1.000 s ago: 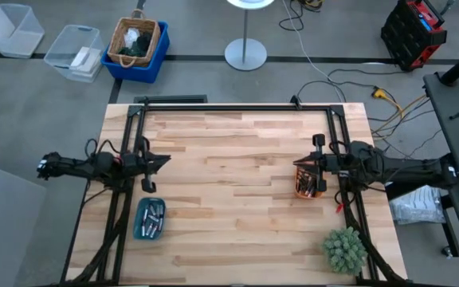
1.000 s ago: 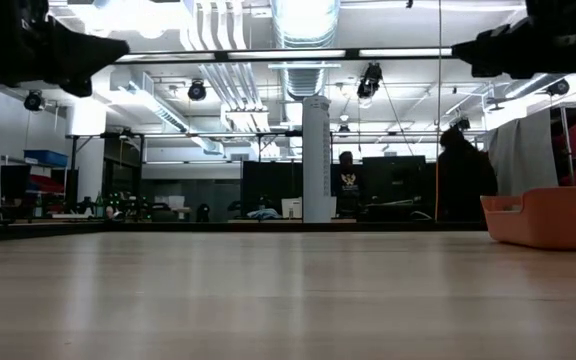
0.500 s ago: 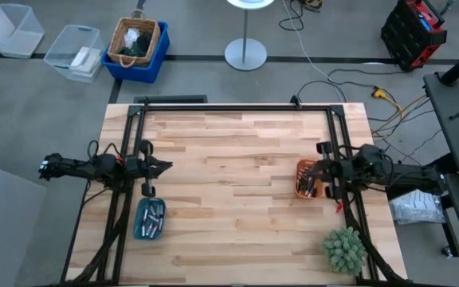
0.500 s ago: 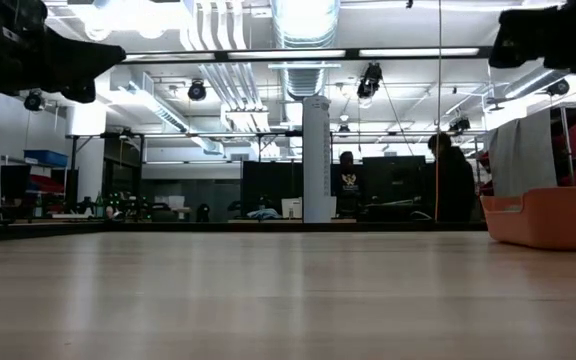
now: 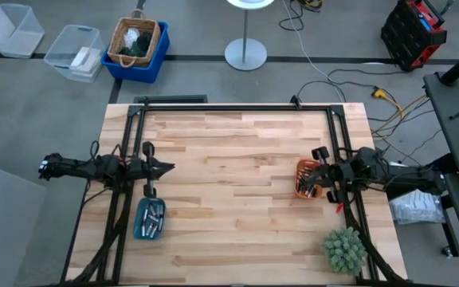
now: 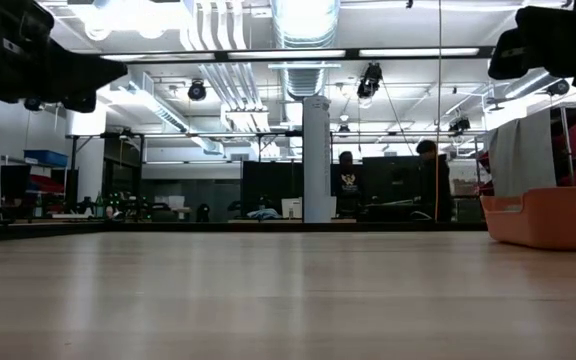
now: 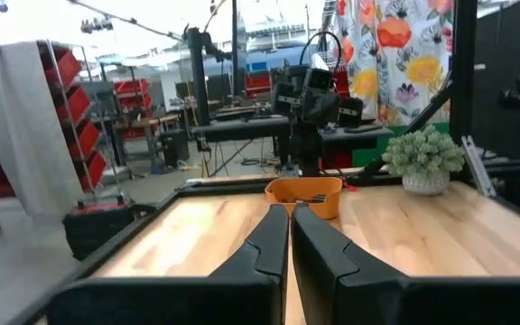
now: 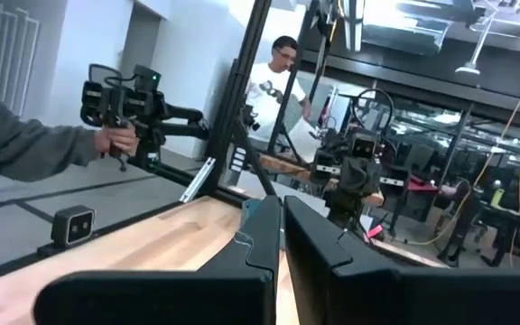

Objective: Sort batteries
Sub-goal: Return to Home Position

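Table: pale wood-plank top in a black frame.
Plant: bushy green artificial plant on the table at 4 o'clock, near the corner.
Trays: orange tray at 3 o'clock; teal tray at 8 o'clock, well apart.
Floor, 11 o'clock: blue bin holding a wicker basket.
Floor, 10 o'clock: two clear plastic boxes – one just beside the bin.
Floor, 12 o'clock: round white stand base.
Floor, 2 o'clock: red-and-black tool case, with loose cables nearer the table.
Room, low view: white column; a standing person to its right.
Room, right wrist view: a person in a white shirt; a grey sleeve – its hand is on a dark device.
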### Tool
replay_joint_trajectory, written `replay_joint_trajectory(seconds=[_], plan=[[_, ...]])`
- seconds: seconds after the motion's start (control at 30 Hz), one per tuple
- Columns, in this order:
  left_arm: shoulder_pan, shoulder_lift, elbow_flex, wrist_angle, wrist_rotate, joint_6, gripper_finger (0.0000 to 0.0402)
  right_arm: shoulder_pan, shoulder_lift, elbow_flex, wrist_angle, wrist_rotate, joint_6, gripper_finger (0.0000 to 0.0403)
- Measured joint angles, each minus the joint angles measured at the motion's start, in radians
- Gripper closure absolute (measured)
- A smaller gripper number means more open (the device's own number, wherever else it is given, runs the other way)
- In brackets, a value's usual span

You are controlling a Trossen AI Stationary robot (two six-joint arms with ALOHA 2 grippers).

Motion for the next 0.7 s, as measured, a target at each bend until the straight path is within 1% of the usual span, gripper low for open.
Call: replay_joint_trajectory(seconds=[0.1, 0.2, 0.3, 0.57, 0.7], plan=[[0.0, 0.003, 0.0, -0.003, -0.004, -0.036, 0.0402, 0.0, 0.001, 0.0, -0.001, 0.008, -0.06, 0.039], [0.0, 0.004, 0.003, -0.024, -0.005, -0.038, 0.0402, 0.0, 0.002, 0.0, -0.002, 0.009, -0.075, 0.039], [0.0, 0.004, 0.006, -0.018, -0.005, -0.038, 0.0402, 0.0, 0.002, 0.0, -0.002, 0.009, -0.023, 0.039], [0.0, 0.017, 0.006, -0.021, -0.004, -0.038, 0.0402, 0.0, 0.002, -0.001, -0.002, 0.01, 0.202, 0.039], [0.0, 0.022, 0.006, -0.02, -0.004, -0.038, 0.0402, 0.0, 0.002, -0.001, -0.002, 0.009, 0.287, 0.039]])
